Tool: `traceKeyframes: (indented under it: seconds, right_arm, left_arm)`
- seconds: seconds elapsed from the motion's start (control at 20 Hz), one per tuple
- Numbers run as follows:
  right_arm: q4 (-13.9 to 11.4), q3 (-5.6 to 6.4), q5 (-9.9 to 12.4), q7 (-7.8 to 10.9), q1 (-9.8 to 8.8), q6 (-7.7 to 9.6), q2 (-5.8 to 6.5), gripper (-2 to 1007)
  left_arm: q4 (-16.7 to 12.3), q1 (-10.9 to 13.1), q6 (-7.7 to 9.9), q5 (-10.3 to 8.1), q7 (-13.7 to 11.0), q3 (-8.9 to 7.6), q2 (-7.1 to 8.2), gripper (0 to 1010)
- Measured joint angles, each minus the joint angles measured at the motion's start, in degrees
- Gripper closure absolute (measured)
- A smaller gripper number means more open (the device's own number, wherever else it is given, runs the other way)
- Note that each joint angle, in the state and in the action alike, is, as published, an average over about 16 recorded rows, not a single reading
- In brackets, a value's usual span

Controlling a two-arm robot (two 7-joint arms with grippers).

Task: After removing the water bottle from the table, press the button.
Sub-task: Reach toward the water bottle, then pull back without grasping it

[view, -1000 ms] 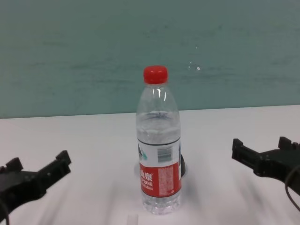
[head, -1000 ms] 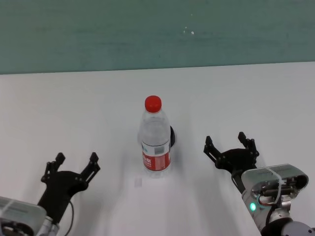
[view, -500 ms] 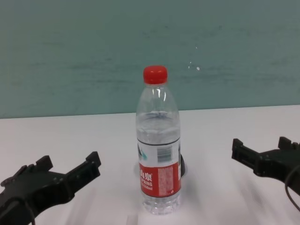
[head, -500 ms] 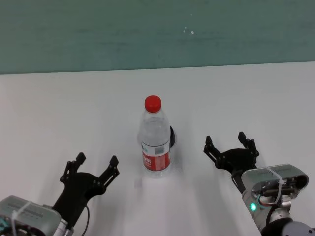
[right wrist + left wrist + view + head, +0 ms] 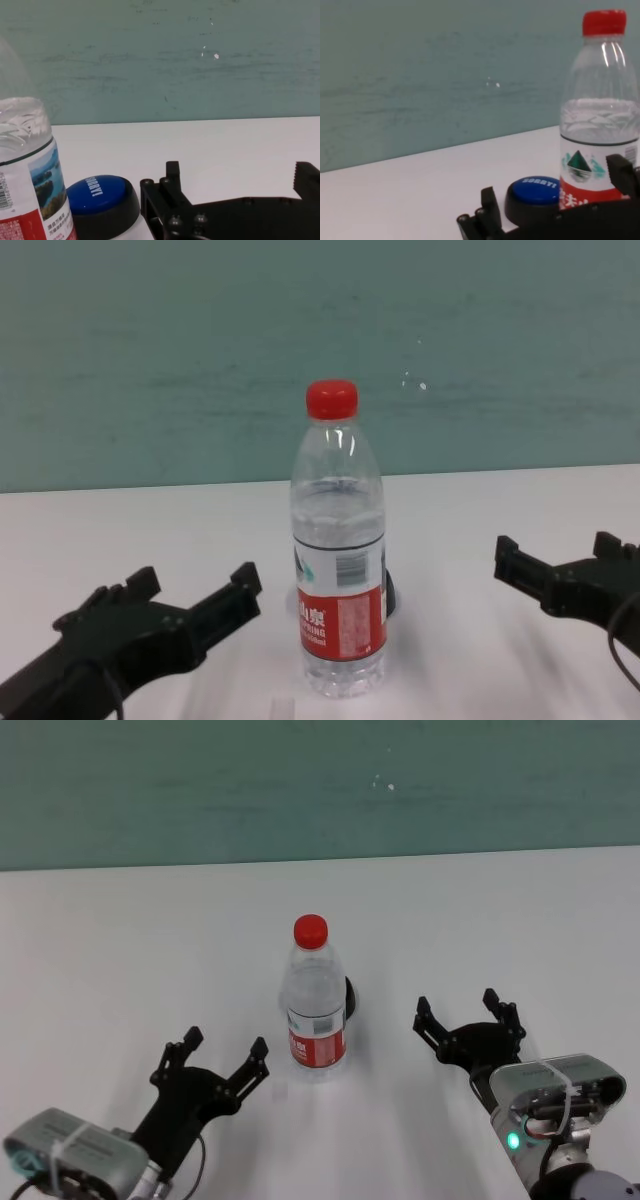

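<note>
The water bottle (image 5: 315, 1005) stands upright in the middle of the white table (image 5: 150, 940), clear with a red cap and a red-and-white label. Right behind it sits the button (image 5: 536, 183), blue-topped on a black base; from the head view only a black sliver of the button (image 5: 349, 998) shows. My left gripper (image 5: 225, 1045) is open, low over the table, just left of and nearer than the bottle, not touching it. My right gripper (image 5: 458, 1010) is open to the right of the bottle, a hand's width away, holding nothing.
A small clear scrap (image 5: 282, 1092) lies on the table just in front of the bottle. A green wall (image 5: 320, 790) rises behind the table's far edge. White tabletop stretches to both sides.
My left gripper has moved right and forward, from the left near edge to close beside the bottle, staying open. The right gripper, bottle and button have not moved.
</note>
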Motion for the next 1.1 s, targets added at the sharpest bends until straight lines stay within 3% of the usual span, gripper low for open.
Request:
traceKeyframes:
  seconds: [1.1]
  right_arm:
    - [0.0,0.00,0.0,0.00,0.00,0.00,0.00,3]
  left_arm:
    - [5.9,-6.3,-0.18,0.96,-0.9,3.71,-0.14,7]
